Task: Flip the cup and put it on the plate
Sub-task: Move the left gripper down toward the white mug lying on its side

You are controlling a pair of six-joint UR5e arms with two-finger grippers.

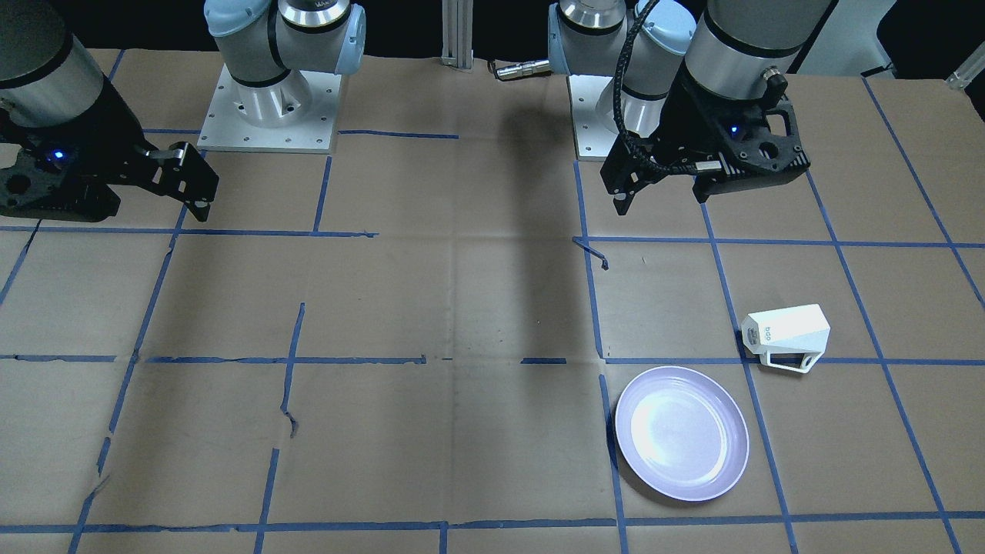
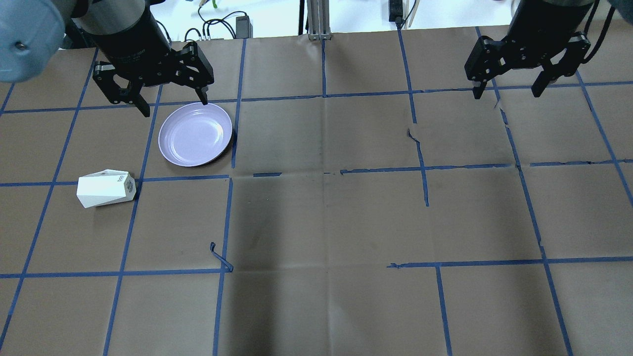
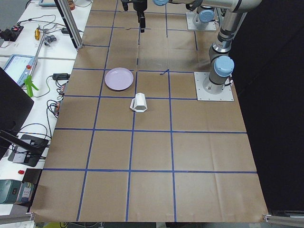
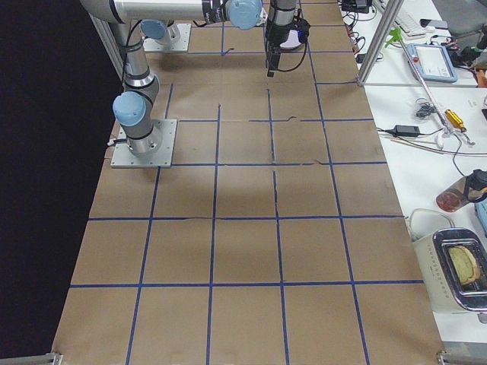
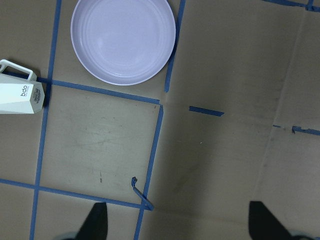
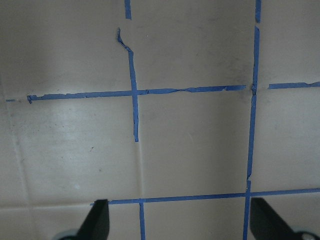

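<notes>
The white faceted cup (image 1: 786,336) lies on its side on the brown paper, handle toward the operators' side. It also shows in the overhead view (image 2: 105,188) and at the left edge of the left wrist view (image 5: 20,92). The lavender plate (image 1: 682,432) lies empty beside it, apart from it, and also shows in the overhead (image 2: 195,134) and left wrist (image 5: 123,40) views. My left gripper (image 2: 174,105) hangs open and empty high above the table, touching neither. My right gripper (image 2: 506,93) is open and empty, far off on the other side.
Brown paper with a blue tape grid covers the table (image 2: 326,207). A loose curl of tape (image 2: 221,257) sticks up near the middle left. The arm bases (image 1: 269,108) stand at the robot's edge. Cables and tools lie on side benches beyond the table.
</notes>
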